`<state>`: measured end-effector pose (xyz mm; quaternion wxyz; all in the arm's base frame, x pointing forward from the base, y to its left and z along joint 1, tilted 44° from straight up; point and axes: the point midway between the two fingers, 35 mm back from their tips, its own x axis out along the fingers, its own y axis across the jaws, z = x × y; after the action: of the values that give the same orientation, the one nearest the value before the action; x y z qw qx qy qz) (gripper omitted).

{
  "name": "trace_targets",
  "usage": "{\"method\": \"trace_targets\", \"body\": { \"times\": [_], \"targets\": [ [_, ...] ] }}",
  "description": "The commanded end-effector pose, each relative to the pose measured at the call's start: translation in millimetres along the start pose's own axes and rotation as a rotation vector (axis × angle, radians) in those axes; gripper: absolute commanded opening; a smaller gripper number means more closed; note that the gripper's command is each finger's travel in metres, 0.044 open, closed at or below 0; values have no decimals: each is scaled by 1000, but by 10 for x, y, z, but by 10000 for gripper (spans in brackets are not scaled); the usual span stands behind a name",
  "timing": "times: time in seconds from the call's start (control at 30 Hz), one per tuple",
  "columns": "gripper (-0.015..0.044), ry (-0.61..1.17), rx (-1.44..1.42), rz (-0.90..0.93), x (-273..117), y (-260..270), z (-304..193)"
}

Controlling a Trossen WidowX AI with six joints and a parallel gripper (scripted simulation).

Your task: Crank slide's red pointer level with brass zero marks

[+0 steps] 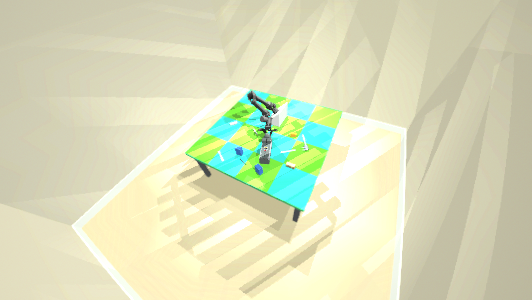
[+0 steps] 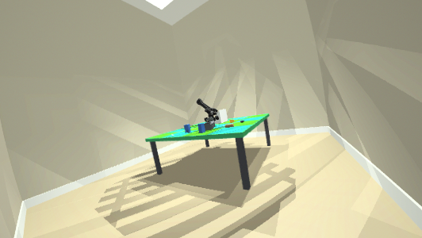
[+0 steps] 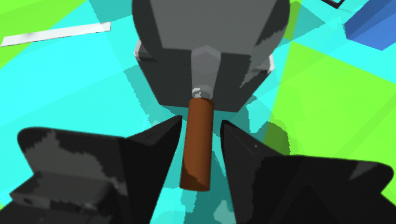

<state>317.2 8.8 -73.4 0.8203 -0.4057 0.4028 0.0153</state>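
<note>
And here's the brown handle (image 3: 197, 145), jutting from the grey machine (image 1: 265, 152) (image 2: 209, 126) (image 3: 200, 75) and sitting between the gripper's (image 1: 268, 131) (image 3: 201, 121) fingers, a sliver of space on either side! Those fingers stand narrow, partly closed, holding nothing. Beyond the machine, a blue block (image 1: 258, 169) (image 2: 201, 128).

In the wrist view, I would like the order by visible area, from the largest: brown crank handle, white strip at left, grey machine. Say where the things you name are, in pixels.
1. Grey machine (image 1: 265, 160) (image 2: 209, 126) (image 3: 210, 25)
2. Brown crank handle (image 3: 197, 145)
3. White strip (image 1: 288, 151) (image 3: 55, 35), longer than the handle but much thinner
</note>
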Motion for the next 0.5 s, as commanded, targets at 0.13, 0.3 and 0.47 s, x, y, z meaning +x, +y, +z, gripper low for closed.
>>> {"method": "trace_targets", "body": {
  "times": [0.13,0.3,0.47],
  "targets": [
    [0,2,-8,6,0,18,-18],
    [0,2,-8,6,2,6,-3],
    [0,2,-8,6,0,-17,-5]
  ]
}}
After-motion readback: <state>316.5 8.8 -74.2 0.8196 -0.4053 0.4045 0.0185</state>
